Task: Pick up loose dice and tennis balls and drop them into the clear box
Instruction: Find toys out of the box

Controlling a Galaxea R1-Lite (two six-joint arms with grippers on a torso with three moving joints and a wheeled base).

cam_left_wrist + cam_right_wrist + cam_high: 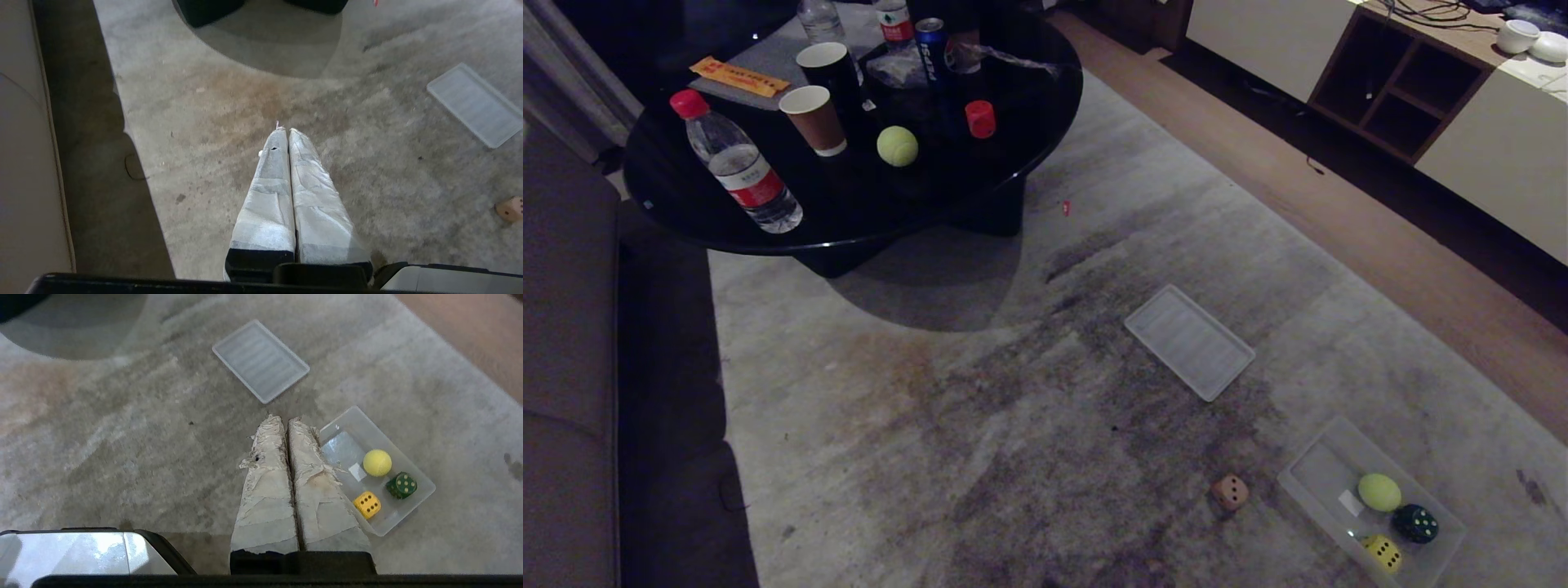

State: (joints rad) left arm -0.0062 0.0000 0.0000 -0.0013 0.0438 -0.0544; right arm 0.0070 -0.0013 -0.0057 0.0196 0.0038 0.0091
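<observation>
Both grippers, left (284, 130) and right (284, 418), closed empty, parked above carpet; beige rounded die (1230, 492) loose beside clear plastic box (1311, 469), likely first pick.

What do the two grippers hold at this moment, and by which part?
Nothing is held. The left gripper and the right gripper both hang above the carpet with jaws shut together and nothing between them.

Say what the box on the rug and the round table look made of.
The box: clear, smooth plastic by the look; the rug shows through its walls. The round table: glossy black top, perhaps glass or lacquer; its rim catches bright highlights.
</observation>
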